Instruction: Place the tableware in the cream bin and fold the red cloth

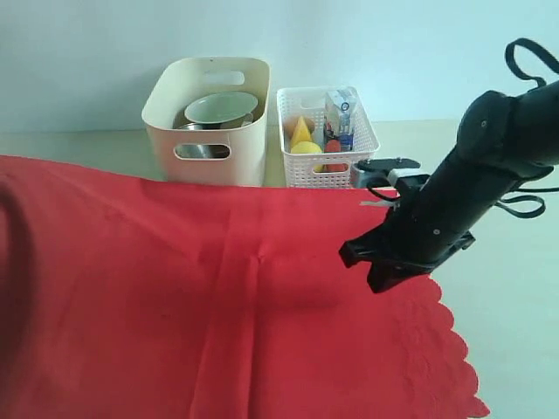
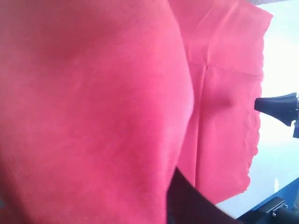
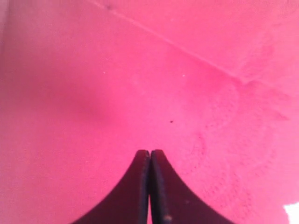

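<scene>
Red cloth (image 1: pixel 218 297) fills the foreground, flat on the right and lifted on the left. Its long axis runs left to right in the exterior view, the scalloped edge (image 1: pixel 454 349) is on the right side, and a crease line (image 1: pixel 236 305) runs front to back near the middle.

Right gripper (image 3: pixel 149 153) hangs directly above the cloth, over its right part. It sits inside the scalloped edge, with the cloth's far right corner (image 1: pixel 377 195) just behind it, toward the white basket (image 1: pixel 301 166). Fingers are pressed together, and no fold of fabric shows between them, so it looks closed on nothing.

Left gripper is not visible. Its wrist view is swamped by a bulge of cloth right up against the lens. It is closed. Whether it pinches the fabric cannot be told from here, though the lifted bulge hints at it.

Key relation: the cloth lies below and all around the right gripper, and the right arm is the one nearest the scalloped edge and the far right corner. For a fold across the long axis, the lifted left part probably has to travel right over the rest, while the scalloped edge stays on the right.

Cream bin (image 1: pixel 157 131) stands at the back, touching the cloth's far edge, with the pale bowl (image 1: pixel 220 107) and a steel cup (image 1: pixel 203 150) already inside. The tableware half looks finished and the folding is what remains.
</scene>
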Available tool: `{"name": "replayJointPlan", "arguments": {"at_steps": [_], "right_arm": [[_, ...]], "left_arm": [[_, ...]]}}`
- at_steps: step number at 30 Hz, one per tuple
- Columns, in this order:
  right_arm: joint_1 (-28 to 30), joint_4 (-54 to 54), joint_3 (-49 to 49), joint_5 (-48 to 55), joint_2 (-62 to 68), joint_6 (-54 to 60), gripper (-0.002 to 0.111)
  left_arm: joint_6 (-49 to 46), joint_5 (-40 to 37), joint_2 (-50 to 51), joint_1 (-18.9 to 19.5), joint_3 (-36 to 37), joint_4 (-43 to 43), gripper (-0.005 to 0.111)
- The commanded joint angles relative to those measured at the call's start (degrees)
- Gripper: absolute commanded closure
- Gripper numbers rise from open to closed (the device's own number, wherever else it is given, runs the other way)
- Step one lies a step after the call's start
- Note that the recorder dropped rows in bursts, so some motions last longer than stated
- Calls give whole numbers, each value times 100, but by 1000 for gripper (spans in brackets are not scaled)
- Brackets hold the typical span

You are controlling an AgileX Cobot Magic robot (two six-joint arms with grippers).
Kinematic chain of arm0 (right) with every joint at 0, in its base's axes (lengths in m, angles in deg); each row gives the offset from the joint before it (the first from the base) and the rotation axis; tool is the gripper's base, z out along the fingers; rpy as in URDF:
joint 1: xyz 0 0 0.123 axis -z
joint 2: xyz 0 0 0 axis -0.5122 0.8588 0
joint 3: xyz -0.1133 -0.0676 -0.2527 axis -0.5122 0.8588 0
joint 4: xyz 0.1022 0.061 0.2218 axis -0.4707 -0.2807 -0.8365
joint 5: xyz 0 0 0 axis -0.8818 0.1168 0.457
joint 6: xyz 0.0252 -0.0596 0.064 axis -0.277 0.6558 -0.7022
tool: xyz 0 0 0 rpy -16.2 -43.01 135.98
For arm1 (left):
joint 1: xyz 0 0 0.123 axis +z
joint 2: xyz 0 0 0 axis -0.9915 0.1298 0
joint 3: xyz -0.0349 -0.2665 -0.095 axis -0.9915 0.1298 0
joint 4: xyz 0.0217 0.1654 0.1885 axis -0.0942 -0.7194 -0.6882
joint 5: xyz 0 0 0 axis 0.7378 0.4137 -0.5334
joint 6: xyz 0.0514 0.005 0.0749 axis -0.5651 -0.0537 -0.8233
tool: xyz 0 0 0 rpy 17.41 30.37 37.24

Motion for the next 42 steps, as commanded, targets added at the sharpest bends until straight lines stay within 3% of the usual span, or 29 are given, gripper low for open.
{"name": "replayJointPlan", "arguments": {"at_steps": [1, 4, 13, 15, 20, 24, 32, 33, 35, 36, 37, 38, 39, 41, 42], "right_arm": [[-13, 35, -58, 73, -579, 56, 108], [-13, 295, -95, 236, -981, -9, 108], [-13, 2833, -612, 1365, -1963, -1782, 108], [-13, 2876, -612, 1282, -2099, -1833, 108], [-13, 2781, -612, 1113, -2133, -1833, 108], [-13, 2662, -612, 1089, -2133, -1812, 108], [-13, 2575, -612, 1189, -2133, -1728, 108], [-13, 2575, -612, 1203, -2133, -1728, 108], [-13, 2610, -612, 1250, -2133, -1728, 108], [-13, 2682, -612, 1336, -2133, -1728, 108], [-13, 2723, -612, 1400, -2133, -1728, 108], [-13, 2723, -612, 1431, -2133, -1728, 108], [-13, 2723, -612, 1472, -2133, -1728, 108], [-13, 2723, -612, 1472, -2133, -1728, 108], [-13, 2723, -612, 1472, -2133, -1728, 108]], "left_arm": [[123, 13, -159, -488, -59, 283, 107], [299, 13, -159, -899, -158, 294, 107], [986, 13, -159, -2248, -753, 309, 107], [1183, 13, -159, -2544, -887, 309, 107], [1942, 1118, 7, -3808, -1163, -73, 107], [2180, 1353, 664, -4712, -1414, -88, 107], [2288, 1497, 2060, -5685, -2201, 99, 107], [2288, 1497, 2202, -5787, -2319, 147, 104], [1964, 1497, 2516, -5934, -2608, 421, 87], [1664, 1445, 2639, -5965, -2755, 683, 73], [1229, 1310, 2720, -5965, -2889, 1075, 50], [1035, 1259, 2729, -5965, -2933, 1130, 40], [728, 1146, 2729, -5953, -3041, 1098, 17], [622, 780, 2717, -5940, -3232, 1009, 2], [595, 687, 2705, -5940, -3302, 994, 2]]}}
